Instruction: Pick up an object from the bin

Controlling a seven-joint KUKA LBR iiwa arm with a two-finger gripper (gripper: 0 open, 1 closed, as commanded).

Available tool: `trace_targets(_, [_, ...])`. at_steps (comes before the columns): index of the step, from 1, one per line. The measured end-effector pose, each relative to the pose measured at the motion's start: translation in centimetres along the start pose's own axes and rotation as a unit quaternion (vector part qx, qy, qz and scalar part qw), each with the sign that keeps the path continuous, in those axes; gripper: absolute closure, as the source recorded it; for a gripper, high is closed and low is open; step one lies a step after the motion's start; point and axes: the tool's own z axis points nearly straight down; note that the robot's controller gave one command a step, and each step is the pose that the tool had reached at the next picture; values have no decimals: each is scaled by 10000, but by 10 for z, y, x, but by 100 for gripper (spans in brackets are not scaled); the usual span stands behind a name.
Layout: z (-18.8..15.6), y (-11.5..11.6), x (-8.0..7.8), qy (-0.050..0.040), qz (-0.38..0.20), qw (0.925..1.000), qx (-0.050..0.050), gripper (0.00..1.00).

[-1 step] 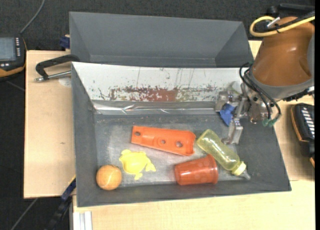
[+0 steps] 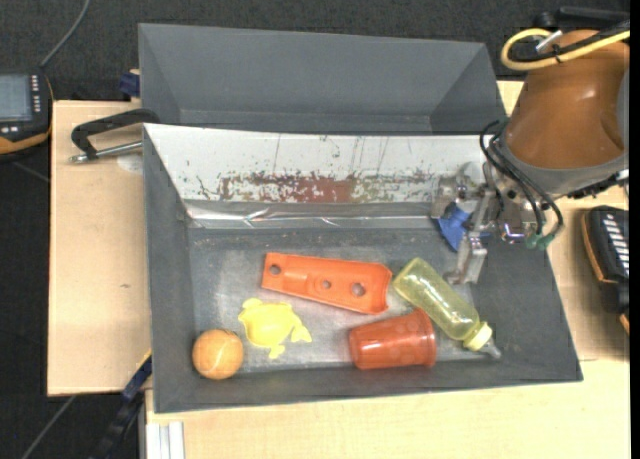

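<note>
The gripper (image 2: 468, 259) hangs at the bin's (image 2: 170, 277) right, close over the blue object; open or shut, I cannot tell. Looks like the approach: next, a straight drop onto it

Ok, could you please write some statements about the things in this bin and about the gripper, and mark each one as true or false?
1. The orange ball lies in the near left corner of the bin. True.
2. The red cup stands upright. False: it lies on its side.
3. The yellow-green bottle lies to the right of the flat orange piece. True.
4. The gripper hangs above the ball. False: it is at the right side of the bin, by the bottle's far end.
</note>
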Motion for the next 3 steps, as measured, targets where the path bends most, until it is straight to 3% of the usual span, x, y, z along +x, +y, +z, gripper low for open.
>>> trace_targets(1, [57, 9, -1, -10, 90, 10000, -3, 0])
trace_targets(2, [81, 33, -6, 24, -52, 10000, -7, 0])
trace_targets(3, [101, 44, -2, -39, -9, 10000, -7, 0])
